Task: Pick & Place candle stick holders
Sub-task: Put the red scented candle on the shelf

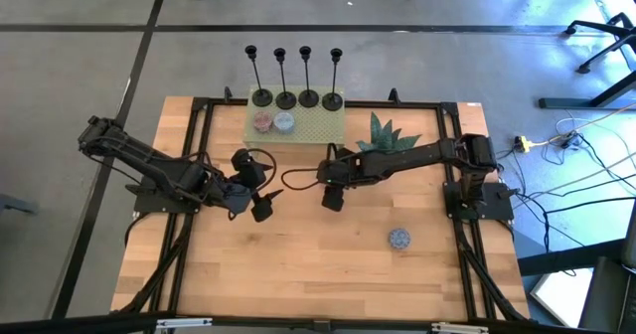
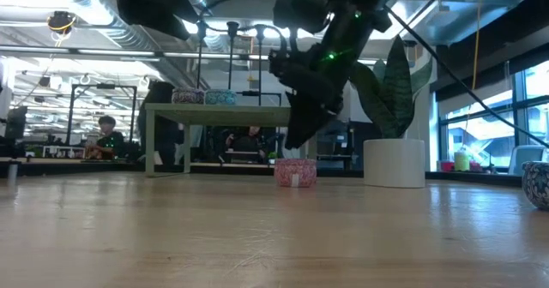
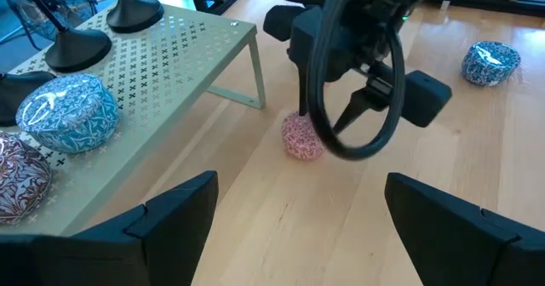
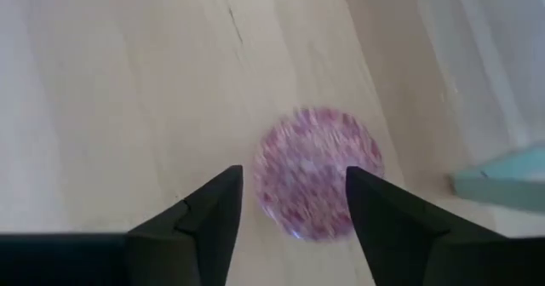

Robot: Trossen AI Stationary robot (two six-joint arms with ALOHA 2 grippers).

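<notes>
The four candle stick holders stood upright in a row along the far edge of a pale green perforated stand at the far side of the wooden table, their round bases side by side. In the left wrist view three of those bases were seen resting on the stand's top. Neither hand was in contact with any of them.

Two patterned round tins sat on the stand nearer its front edge: a pink one and a blue one, just beside each other. A third tin, pink and white, rested on the table in front of the stand. A blue patterned tin lay well apart on the right portion of the table. A potted green plant stood at the right end of the stand.

The right hand hung directly above the pink and white tin, pointing down, its fingers parted to either side of the tin as seen from its own wrist camera. The low view showed a gap between the hand and the tin; nothing was grasped.

The left hand was held over the table left of centre, aimed toward the right arm, its fingers spread wide and holding nothing.
</notes>
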